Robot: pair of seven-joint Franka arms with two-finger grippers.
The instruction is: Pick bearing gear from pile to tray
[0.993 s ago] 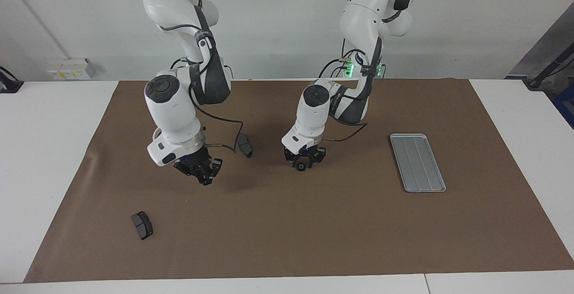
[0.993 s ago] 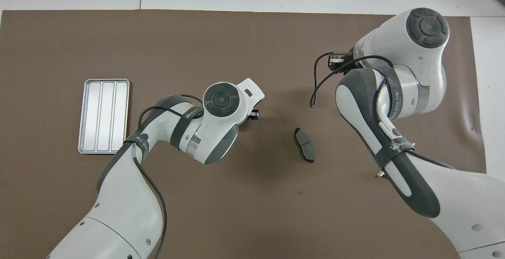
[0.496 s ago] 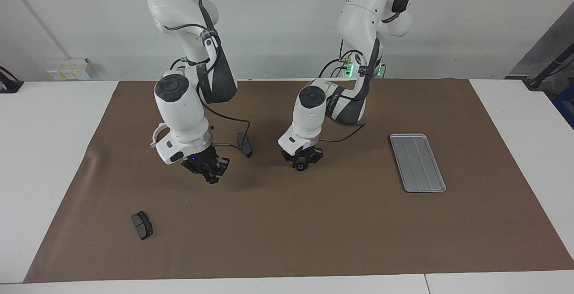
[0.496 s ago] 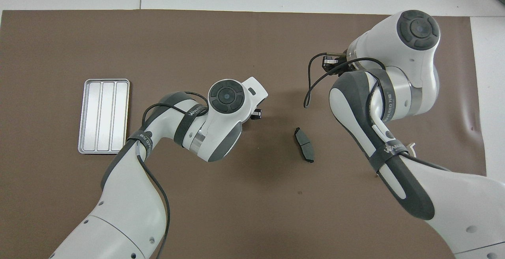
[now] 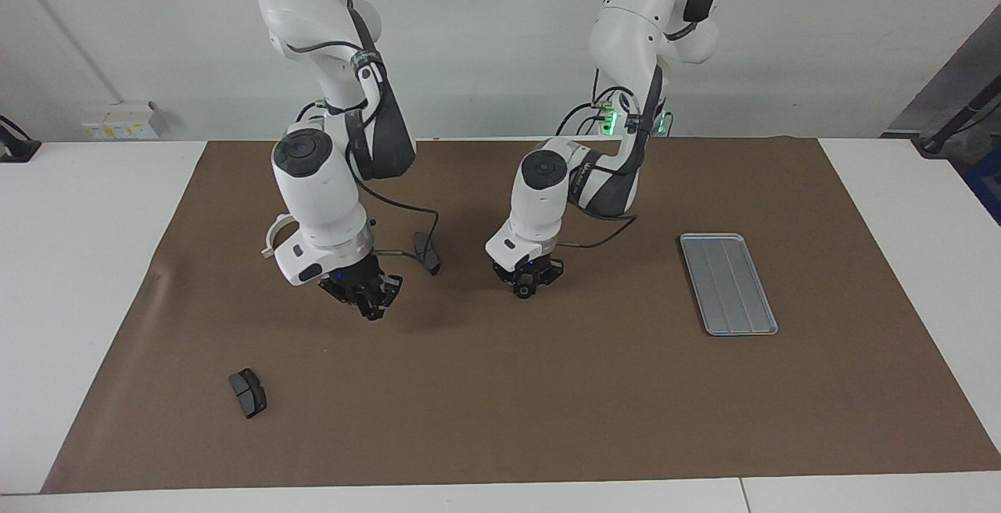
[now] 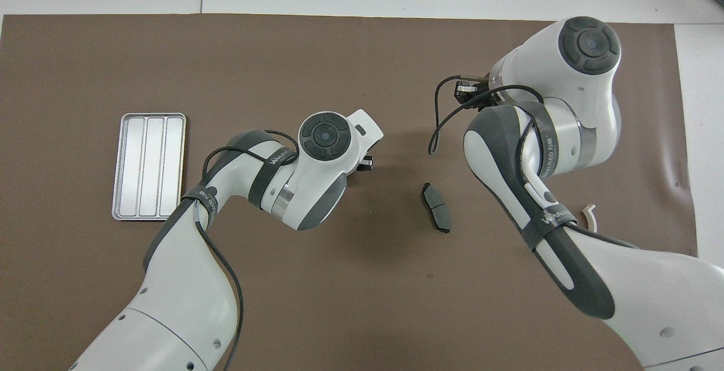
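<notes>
Your left tool (image 5: 522, 291) is pinching a small black gear (image 5: 522, 292) low over the tabletop (image 5: 500, 396); your right tool (image 5: 371, 310) is hanging closed on something; the tray (image 5: 728, 284) is lying well apart.

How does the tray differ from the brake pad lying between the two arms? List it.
The tray is silver-grey; the brake pad is dark grey. The tray is a rimmed, grooved rectangle and far larger; the brake pad is a small curved piece. Both lie flat on the brown mat.
</notes>
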